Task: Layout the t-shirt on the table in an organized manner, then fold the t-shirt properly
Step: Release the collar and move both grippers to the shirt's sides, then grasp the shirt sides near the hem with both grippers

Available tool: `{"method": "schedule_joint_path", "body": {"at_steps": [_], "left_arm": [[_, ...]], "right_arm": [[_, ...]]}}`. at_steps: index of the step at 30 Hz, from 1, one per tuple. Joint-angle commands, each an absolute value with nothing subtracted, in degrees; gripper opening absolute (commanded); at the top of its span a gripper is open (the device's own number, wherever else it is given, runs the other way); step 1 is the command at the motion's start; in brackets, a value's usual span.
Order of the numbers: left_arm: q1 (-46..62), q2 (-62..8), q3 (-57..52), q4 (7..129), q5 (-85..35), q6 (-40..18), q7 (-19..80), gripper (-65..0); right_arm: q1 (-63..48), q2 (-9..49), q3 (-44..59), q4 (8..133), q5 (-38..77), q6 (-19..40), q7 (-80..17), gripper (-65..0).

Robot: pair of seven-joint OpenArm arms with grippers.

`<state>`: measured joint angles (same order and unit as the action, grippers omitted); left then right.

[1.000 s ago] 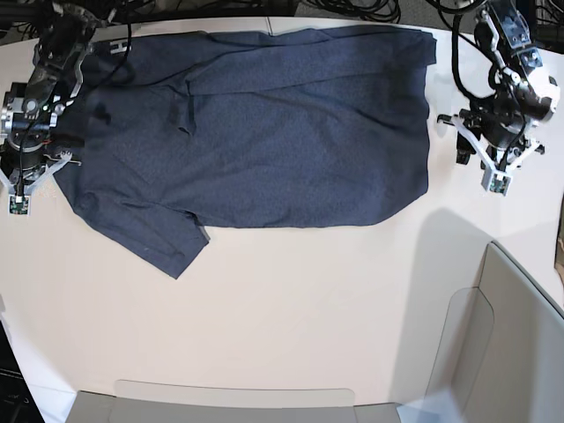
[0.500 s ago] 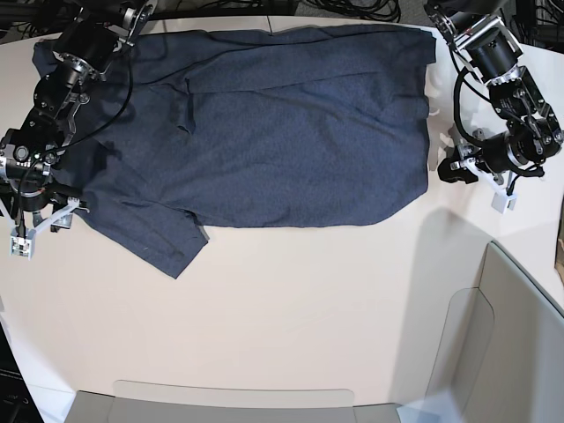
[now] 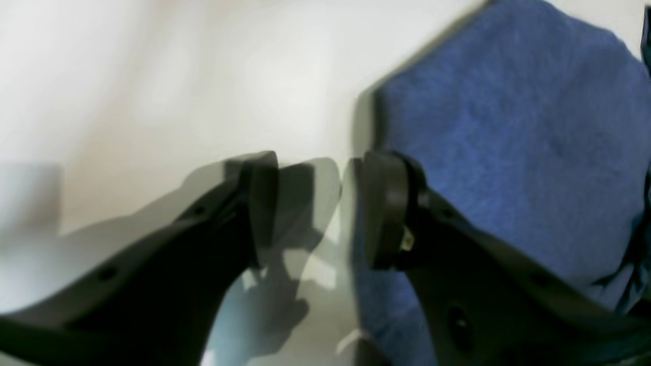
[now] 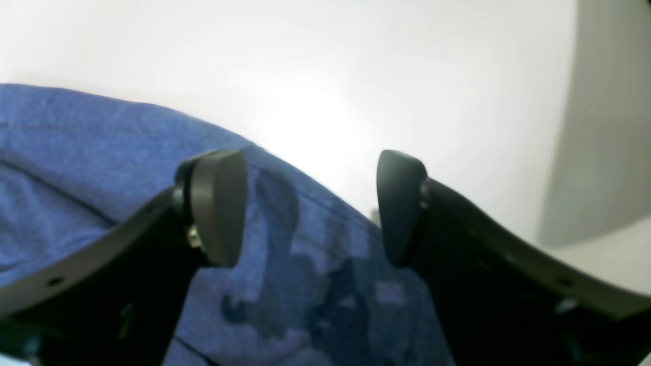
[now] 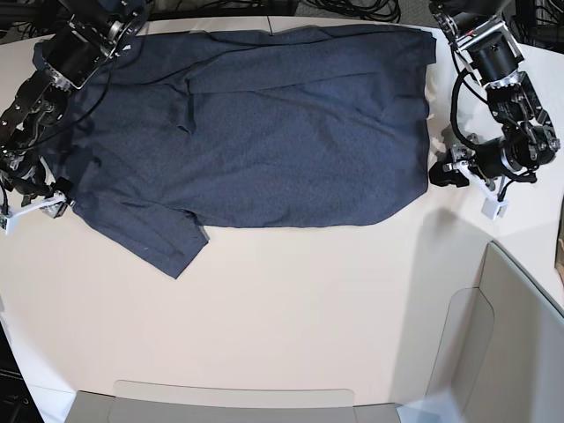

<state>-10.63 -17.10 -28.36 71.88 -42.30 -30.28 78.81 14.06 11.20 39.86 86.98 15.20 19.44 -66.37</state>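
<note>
The t-shirt (image 5: 256,132) lies spread flat across the far half of the off-white tabletop (image 5: 291,300), its hem toward the base view's right and one short sleeve (image 5: 163,238) angled out toward the near side. It lies just as it did half a second ago.

The left end effector (image 5: 438,174) has dropped lower and moved in since the earlier frame, and now sits right at the shirt's hem corner. In the left wrist view its fingers (image 3: 386,208) stand apart with a gap between them: one is over the blue fabric edge (image 3: 508,152), the other over bare tabletop (image 3: 152,76). Nothing is clamped between them.

The right end effector (image 5: 48,201) has shifted down from where it hung before, and is now at the shirt's edge near the sleeve. The right wrist view shows it (image 4: 310,208) spread open above the cloth (image 4: 101,152), straddling the fabric border and holding nothing.
</note>
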Motion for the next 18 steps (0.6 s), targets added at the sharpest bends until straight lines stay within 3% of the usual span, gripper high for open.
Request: {"method": "schedule_joint_path", "body": {"at_steps": [1,4,18], "left_arm": [[-10.9,-16.7,-28.0,72.3,-41.7,-30.3,79.6,-32.7],[-11.7,-15.9,-27.2,72.4,-41.7,-30.3,79.7,-28.9],[-13.0,-14.0,-24.0,68.8,-41.7,-30.3,79.3,-29.4]], "right_arm": [[15.3,12.8,39.9,87.7,16.9,19.5,-65.2,-25.4],[15.3,13.2,39.9,86.9,18.0,19.5,-65.2,-25.4],[15.3,13.3,39.9,86.5,18.1,19.5,-65.2,-25.4]]}}
